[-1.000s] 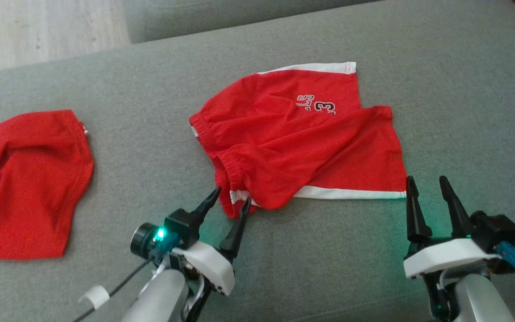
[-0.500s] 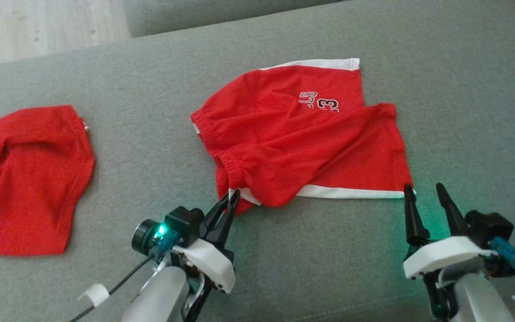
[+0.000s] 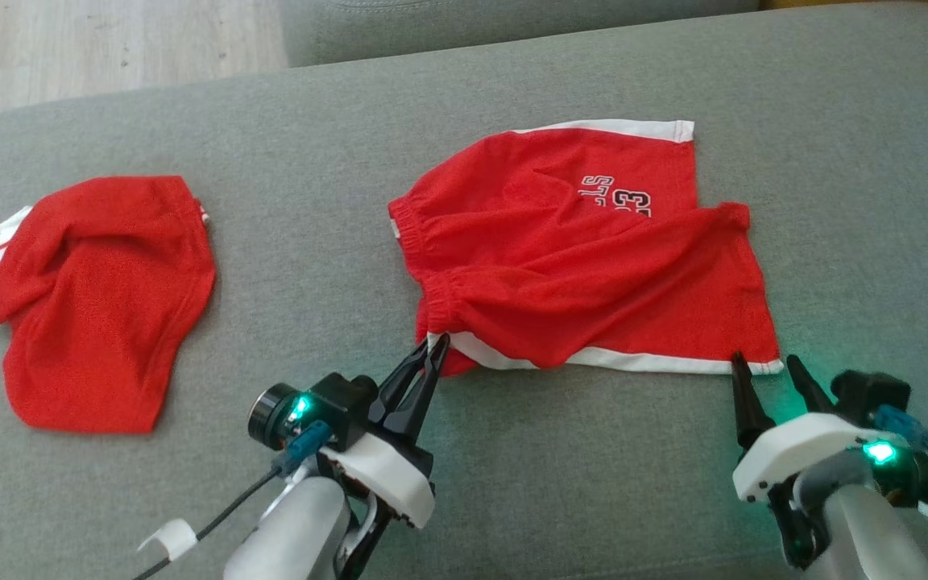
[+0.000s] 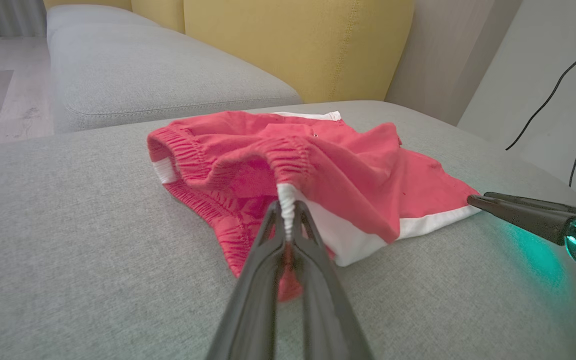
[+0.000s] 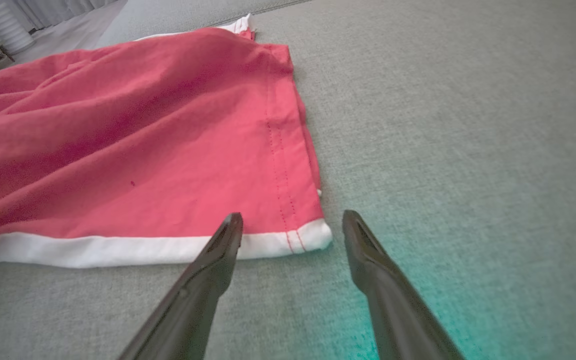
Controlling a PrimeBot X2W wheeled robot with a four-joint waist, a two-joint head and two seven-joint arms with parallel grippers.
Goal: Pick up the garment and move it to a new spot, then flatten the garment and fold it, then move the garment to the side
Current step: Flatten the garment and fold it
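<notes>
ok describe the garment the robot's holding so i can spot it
On the grey fabric couch cushion, look right: the red white-trimmed shorts pinched by the left tool. Unlike the crumpled red garment to the left, they bear a printed number.

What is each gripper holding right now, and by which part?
The left gripper is shut on the red shorts, pinching the white stripe beside the waistband. The right gripper holds nothing; its jaws stand open by the hem corner.

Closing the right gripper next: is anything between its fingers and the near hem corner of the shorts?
Nothing visible. The right gripper is open right at the white hem corner of the shorts, with bare sofa cushion around it.
</notes>
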